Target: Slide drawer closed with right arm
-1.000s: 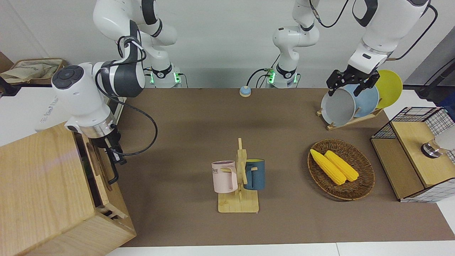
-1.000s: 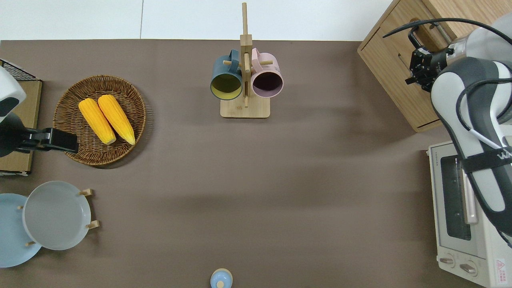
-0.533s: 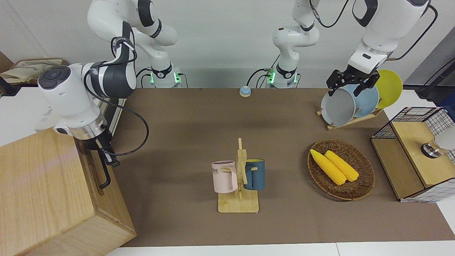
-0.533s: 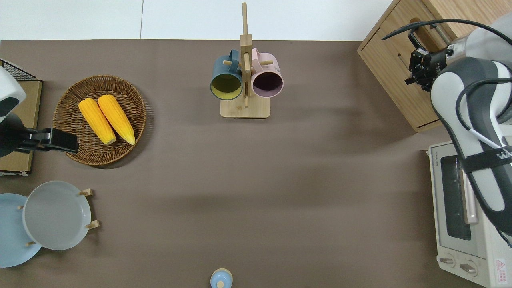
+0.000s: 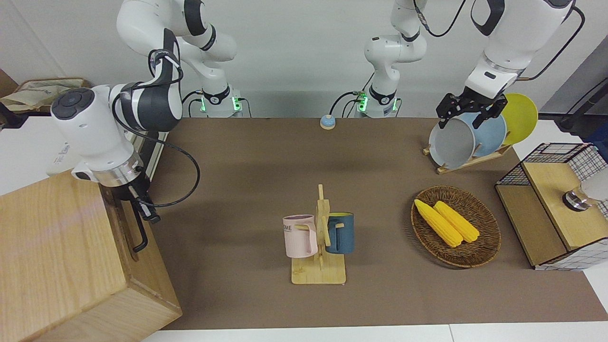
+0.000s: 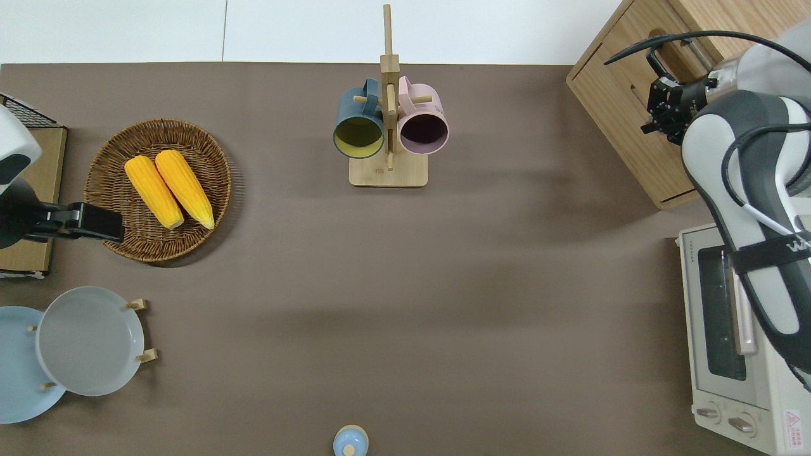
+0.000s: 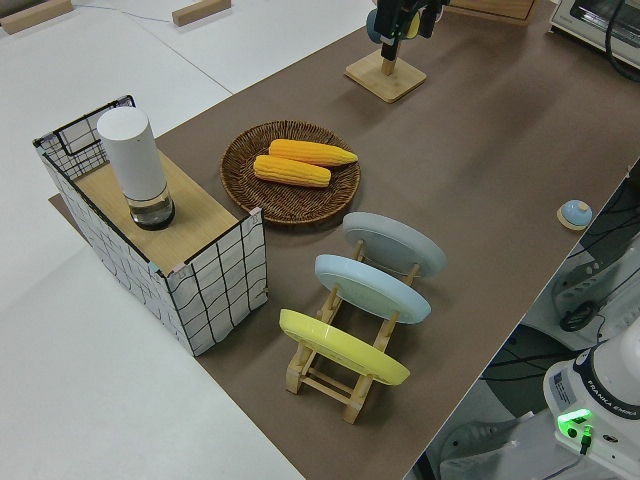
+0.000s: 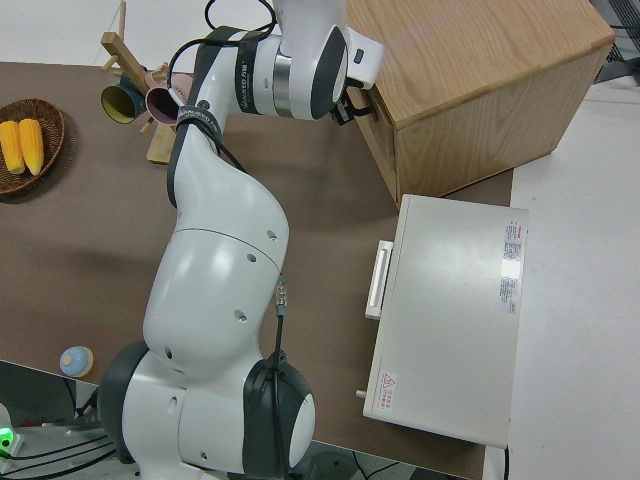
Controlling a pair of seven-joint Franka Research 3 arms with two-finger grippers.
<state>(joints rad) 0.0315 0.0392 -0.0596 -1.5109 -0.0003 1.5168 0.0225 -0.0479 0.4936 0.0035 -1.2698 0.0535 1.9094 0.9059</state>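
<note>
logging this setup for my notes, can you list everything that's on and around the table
cabinet: 1, light wood, right arm's end of the table
drawer: 1, light wood with black handle, in the cabinet, pushed in
toaster oven: 1, white, beside the cabinet, nearer the robots
mug stand: 1, wood, mid-table
mugs: 2, pink and dark blue, on the stand
basket: 1, brown wicker, toward the left arm's end
corn cobs: 2, yellow, in the basket
plate rack: 1, wood
plates: 3, grey, blue, yellow, upright in the rack
wire shelf box: 1, left arm's end
bell: 1, blue
right gripper: at the drawer handle
left gripper: parked
</note>
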